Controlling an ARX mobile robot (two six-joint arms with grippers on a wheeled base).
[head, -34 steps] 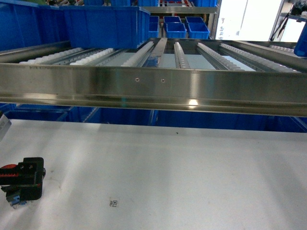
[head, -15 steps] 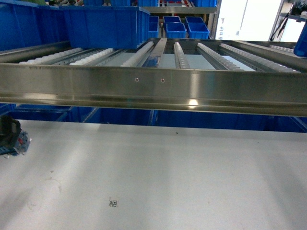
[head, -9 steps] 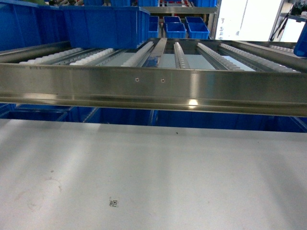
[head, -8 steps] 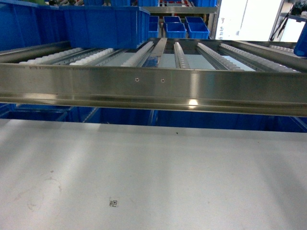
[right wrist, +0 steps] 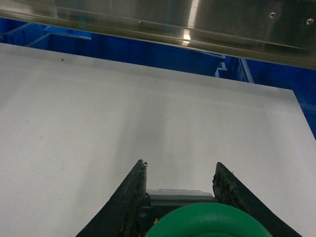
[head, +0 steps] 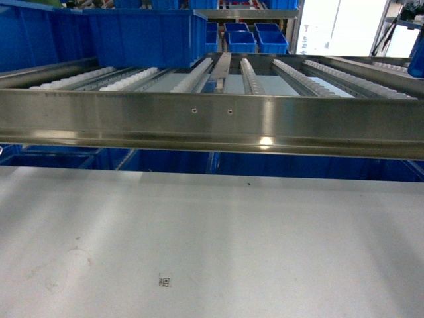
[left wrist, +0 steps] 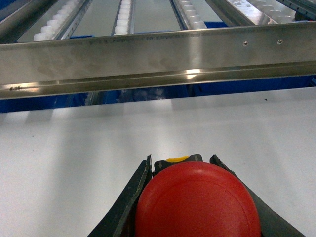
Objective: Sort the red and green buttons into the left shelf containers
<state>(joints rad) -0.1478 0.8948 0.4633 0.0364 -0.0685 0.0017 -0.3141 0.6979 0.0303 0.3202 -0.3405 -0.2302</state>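
In the left wrist view my left gripper (left wrist: 181, 158) is shut on the red button (left wrist: 197, 202), whose mushroom cap fills the space between the black fingers. It hangs over the white table, short of the steel shelf rail (left wrist: 158, 54). My right gripper (right wrist: 179, 164) is shut on the green button (right wrist: 210, 222), with its grey body showing between the fingers. Neither gripper appears in the head view. Two large blue bins, the left shelf containers (head: 142, 36) (head: 26, 40), stand on the roller shelf at the upper left.
A wide steel rail (head: 212, 122) fronts the roller shelf (head: 252, 76) across the whole head view. More blue bins (head: 165, 161) sit below it, and small blue bins (head: 255, 40) stand far back. A small printed marker (head: 164, 281) lies on the white table (head: 265, 232).
The left gripper with the red button rose from the lower left of the head view and left it at the left edge. The head view has shifted slightly.
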